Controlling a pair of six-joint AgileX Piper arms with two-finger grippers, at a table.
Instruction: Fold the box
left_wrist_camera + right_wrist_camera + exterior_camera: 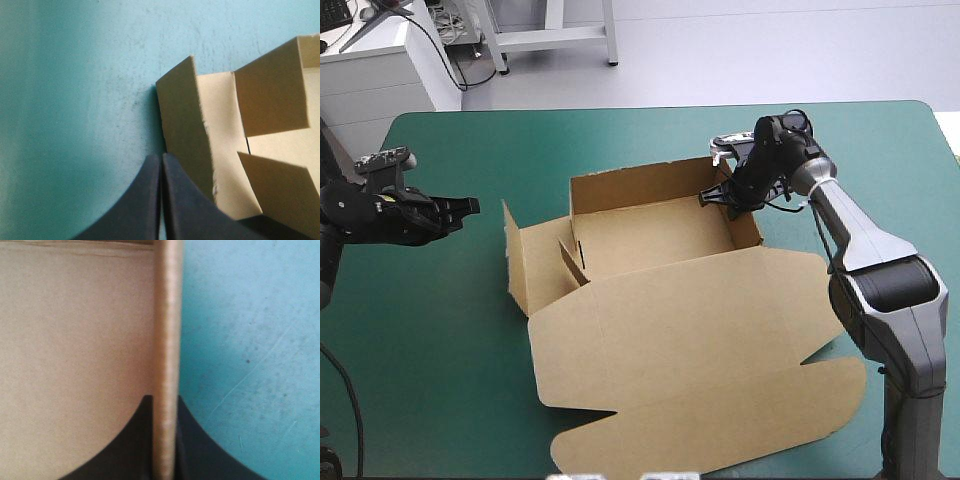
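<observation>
The half-formed brown cardboard box (650,235) sits in the middle of the teal-green tabletop (440,340), walls partly raised, its lid (700,340) lying flat toward the near edge. The right tool (725,197) pinches the box's right wall (167,315) between its black fingers. The left tool (470,206), fingers pressed together and empty, hovers left of the box, apart from it.

Matt brown board box (700,330), matt cover (420,350)
</observation>
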